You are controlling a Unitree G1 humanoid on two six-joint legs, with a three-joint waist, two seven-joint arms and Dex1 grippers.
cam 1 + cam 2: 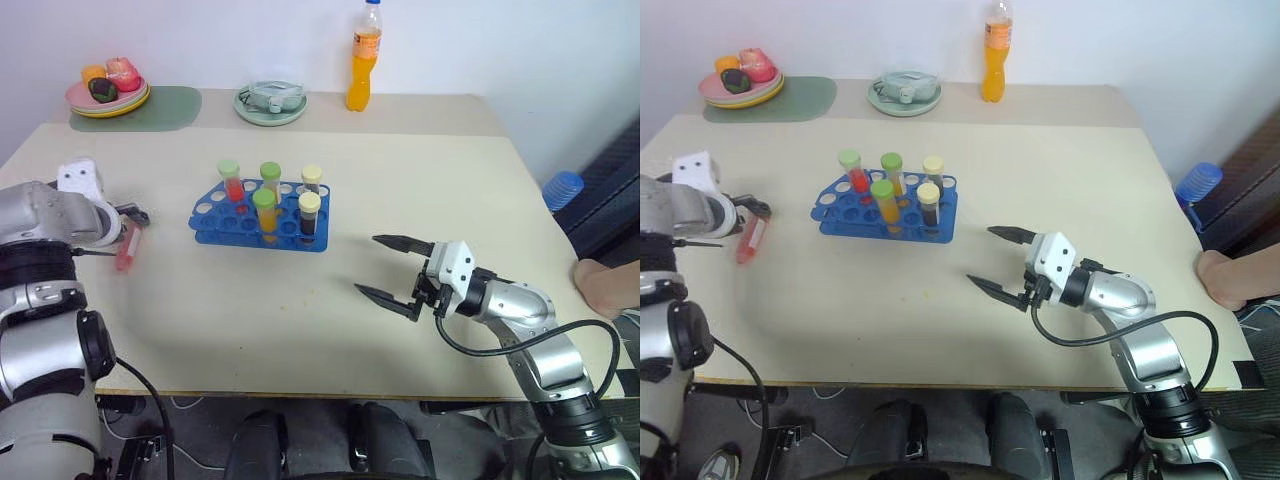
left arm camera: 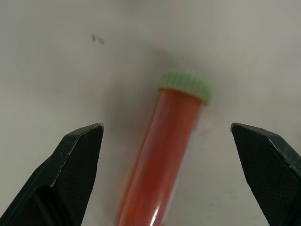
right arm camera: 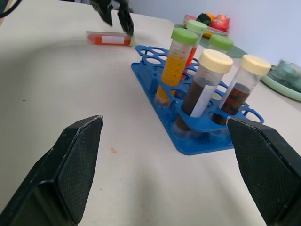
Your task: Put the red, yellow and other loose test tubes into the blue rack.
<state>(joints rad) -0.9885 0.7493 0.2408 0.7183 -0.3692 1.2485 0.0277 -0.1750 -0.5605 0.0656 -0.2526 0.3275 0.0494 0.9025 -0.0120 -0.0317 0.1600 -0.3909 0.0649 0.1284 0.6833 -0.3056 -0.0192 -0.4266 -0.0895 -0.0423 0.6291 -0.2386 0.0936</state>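
Note:
A loose test tube (image 1: 127,248) with red liquid and a green cap lies flat on the table, left of the blue rack (image 1: 215,218). My left gripper (image 2: 165,127) hangs over it, open, with one finger on each side of the tube (image 2: 164,155) and neither touching it. Several capped tubes stand upright in the rack, among them a yellow one (image 1: 264,213) and a dark one (image 1: 309,215). My right gripper (image 1: 395,270) stands open and empty above the table, right of the rack and pointing towards it (image 3: 188,134).
At the back of the table stand an orange drink bottle (image 1: 365,55), a pale green dish (image 1: 270,103) and a plate of fruit (image 1: 108,98) on a green mat. A person's hand (image 1: 605,285) rests at the table's right edge.

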